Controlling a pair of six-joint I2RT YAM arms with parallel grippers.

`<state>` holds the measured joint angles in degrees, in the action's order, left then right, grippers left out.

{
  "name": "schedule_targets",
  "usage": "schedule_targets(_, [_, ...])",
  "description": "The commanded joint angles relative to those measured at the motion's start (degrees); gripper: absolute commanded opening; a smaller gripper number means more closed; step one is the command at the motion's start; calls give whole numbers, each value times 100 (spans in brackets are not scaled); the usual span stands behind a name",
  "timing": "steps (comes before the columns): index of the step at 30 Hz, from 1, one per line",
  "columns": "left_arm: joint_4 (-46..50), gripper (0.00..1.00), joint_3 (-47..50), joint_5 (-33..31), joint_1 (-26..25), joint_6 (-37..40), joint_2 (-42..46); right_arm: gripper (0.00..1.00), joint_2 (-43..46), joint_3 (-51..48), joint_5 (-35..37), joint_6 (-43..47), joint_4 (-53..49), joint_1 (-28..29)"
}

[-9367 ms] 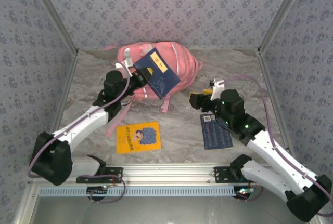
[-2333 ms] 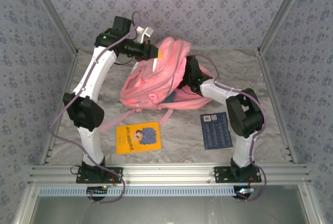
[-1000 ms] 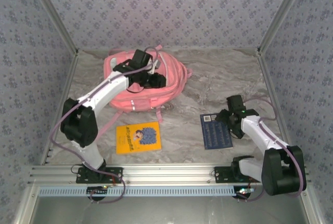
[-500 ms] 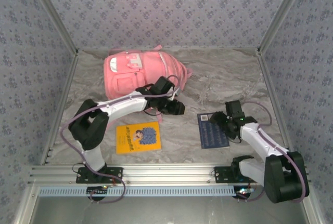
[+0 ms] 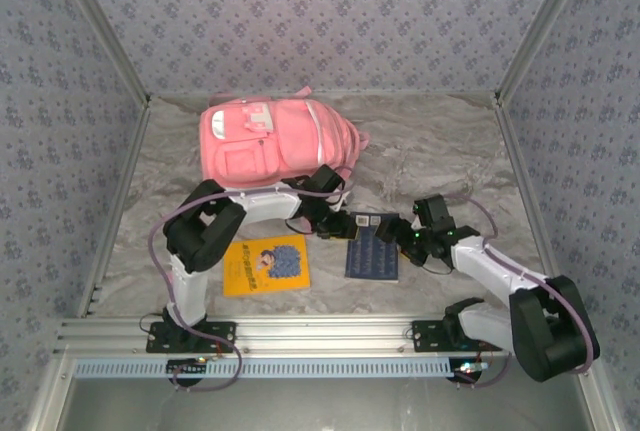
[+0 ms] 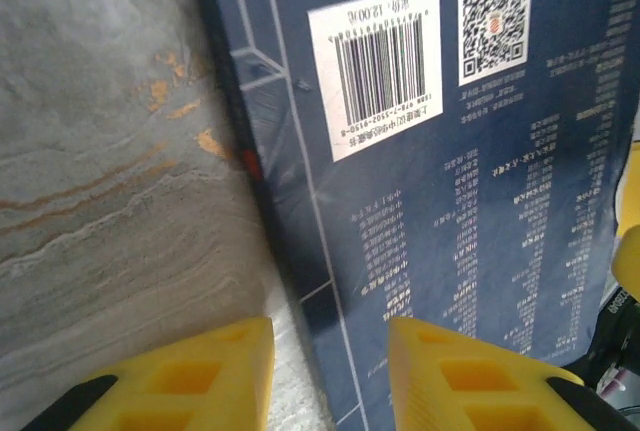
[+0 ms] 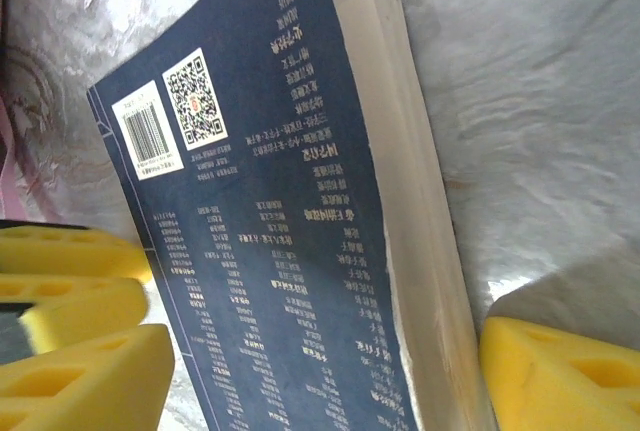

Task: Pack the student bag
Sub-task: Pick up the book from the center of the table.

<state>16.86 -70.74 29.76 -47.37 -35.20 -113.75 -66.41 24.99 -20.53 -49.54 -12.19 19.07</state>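
Overhead lies the student bag (image 5: 270,141); up close, the book's (image 6: 450,251) barcode (image 6: 385,66).

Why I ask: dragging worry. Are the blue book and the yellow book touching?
Apart. The top view shows bare marble table between the blue book and the yellow book.

White arms (image 5: 497,267) with black joints, purple cables, yellow end effector fingers (image 6: 180,376)
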Motion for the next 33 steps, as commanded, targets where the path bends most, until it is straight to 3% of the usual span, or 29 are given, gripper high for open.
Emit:
schedule_targets(1, [-28, 32, -207, 268, -44, 81, -195, 79, -208, -27, -524, 26, 279, 22])
schedule_targets(12, [141, 23, -207, 294, -44, 249, -305, 65, 57, 227, -878, 314, -34, -50])
schedule_targets(33, [412, 19, -340, 200, -94, 389, -354, 49, 393, 537, -679, 690, -750, -53])
